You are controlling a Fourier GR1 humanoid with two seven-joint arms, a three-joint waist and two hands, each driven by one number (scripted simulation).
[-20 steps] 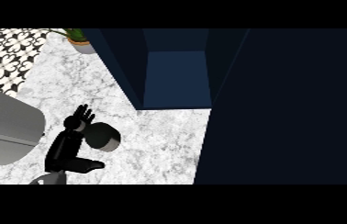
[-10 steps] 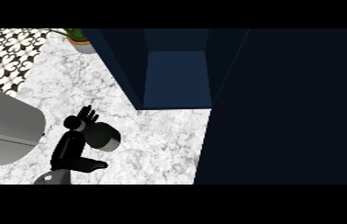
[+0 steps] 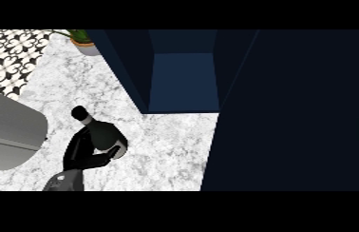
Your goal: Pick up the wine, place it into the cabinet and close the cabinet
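Note:
The wine bottle (image 3: pixel 104 133) is dark, with its neck (image 3: pixel 80 115) pointing up-left and its grey base toward the lower right. It stands over the marble counter (image 3: pixel 168 145) at the lower left. My left hand (image 3: pixel 80 152) comes in from the bottom left edge and is curled round the bottle's body, with the thumb across its lower side. The dark blue cabinet (image 3: pixel 182 79) stands open up and to the right of the bottle, its inside bare. Its door (image 3: pixel 288 112) fills the right side of the view. My right hand does not show.
A grey rounded basin (image 3: pixel 15 136) lies at the left edge, close to the bottle. A small potted plant (image 3: pixel 85 45) stands at the back left beside the cabinet's side wall (image 3: pixel 126 69). Patterned tiles (image 3: pixel 21 55) cover the far left corner.
My left hand's fingers stood straight beside the bottle a second ago. They have now closed round it, and the bottle's neck shows above the hand.

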